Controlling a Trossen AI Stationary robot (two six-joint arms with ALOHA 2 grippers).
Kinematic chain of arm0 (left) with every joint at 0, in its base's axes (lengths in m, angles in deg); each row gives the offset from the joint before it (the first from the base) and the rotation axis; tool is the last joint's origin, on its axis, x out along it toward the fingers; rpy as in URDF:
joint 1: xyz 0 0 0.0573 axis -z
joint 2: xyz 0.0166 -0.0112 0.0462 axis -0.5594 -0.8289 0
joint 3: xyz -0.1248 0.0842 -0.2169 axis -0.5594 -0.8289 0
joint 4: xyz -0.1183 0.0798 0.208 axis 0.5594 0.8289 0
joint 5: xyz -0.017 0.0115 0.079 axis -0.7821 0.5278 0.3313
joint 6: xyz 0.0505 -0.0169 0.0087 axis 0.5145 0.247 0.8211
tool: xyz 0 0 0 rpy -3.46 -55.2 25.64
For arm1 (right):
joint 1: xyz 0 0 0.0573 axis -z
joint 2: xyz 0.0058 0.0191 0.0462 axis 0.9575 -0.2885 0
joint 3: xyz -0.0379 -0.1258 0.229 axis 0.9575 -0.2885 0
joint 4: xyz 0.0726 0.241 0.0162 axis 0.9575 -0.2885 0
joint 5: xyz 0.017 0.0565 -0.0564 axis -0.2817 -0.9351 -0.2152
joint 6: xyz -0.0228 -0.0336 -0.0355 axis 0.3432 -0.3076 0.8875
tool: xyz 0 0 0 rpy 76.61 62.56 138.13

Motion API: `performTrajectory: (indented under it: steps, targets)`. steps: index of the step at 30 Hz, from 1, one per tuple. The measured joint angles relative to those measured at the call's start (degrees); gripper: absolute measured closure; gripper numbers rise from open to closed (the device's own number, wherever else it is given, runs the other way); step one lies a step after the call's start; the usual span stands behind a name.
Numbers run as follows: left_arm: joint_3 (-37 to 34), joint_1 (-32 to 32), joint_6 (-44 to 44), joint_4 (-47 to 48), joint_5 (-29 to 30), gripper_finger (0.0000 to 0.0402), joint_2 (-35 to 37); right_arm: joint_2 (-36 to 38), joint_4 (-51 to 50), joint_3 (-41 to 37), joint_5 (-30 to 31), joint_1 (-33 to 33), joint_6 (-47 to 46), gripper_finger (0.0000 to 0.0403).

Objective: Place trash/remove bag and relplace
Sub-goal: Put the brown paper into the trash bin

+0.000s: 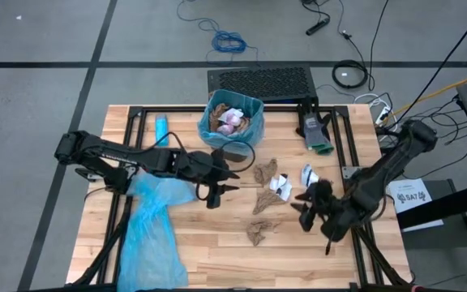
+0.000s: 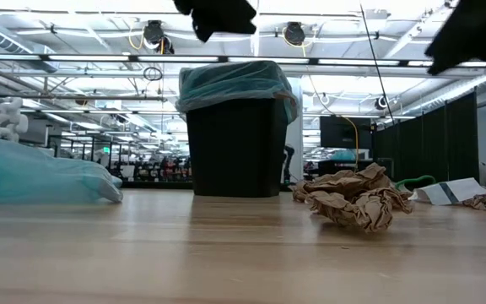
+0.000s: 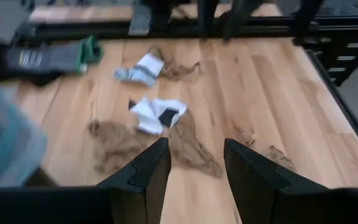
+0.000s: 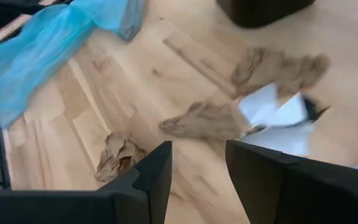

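A black trash bin [image 1: 232,122] lined with a light-blue bag stands at the table's far middle, with pink and brown trash inside. Loose trash lies on the wood in front of it: brown paper wads [image 1: 264,173] [image 1: 258,232] [image 2: 357,199] and white scraps [image 1: 280,186] [image 3: 157,114]. A loose light-blue bag [image 1: 154,219] lies flat at the near left. My left gripper [image 1: 217,185] [image 3: 196,144] hovers open left of the scraps. My right gripper [image 1: 308,209] [image 4: 197,149] hovers open to their right, over a brown wad [image 4: 207,120], with nothing between its fingers.
Dark work gloves with green-edged cuffs lie at the far right of the table, and a small blue oblong object [image 1: 161,127] at the far left. Black frame rails run along the table's edges. Bare wood lies near the front middle.
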State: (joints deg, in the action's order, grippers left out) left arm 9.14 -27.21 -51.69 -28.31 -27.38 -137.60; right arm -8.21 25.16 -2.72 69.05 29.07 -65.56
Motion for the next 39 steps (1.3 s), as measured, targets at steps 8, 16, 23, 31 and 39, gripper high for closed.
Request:
performTrajectory:
  steps: [8,16,23,31,39]
  targets:
    - [0.49,3.28,1.23,-1.91,-6.88,0.0246,-1.43,-8.32,6.67,-3.45,2.07,-3.51,-8.40,0.0261]
    - [1.48,5.12,0.10,-3.34,-6.44,0.0246,-9.84,-12.84,11.48,-3.43,2.20,-3.66,-9.52,0.0261]
    - [9.37,6.60,-0.43,-2.48,-6.77,0.0246,-22.33,-15.20,13.19,-3.43,2.16,-3.91,-9.42,0.0261]
    - [20.00,8.43,1.05,6.76,-8.26,0.0246,-33.16,-16.29,13.55,-3.43,2.44,-4.55,-9.36,0.0261]
    - [25.24,7.88,1.05,8.80,-8.34,0.0246,-39.90,-16.29,14.95,-3.43,2.51,-5.24,-9.36,0.0261]
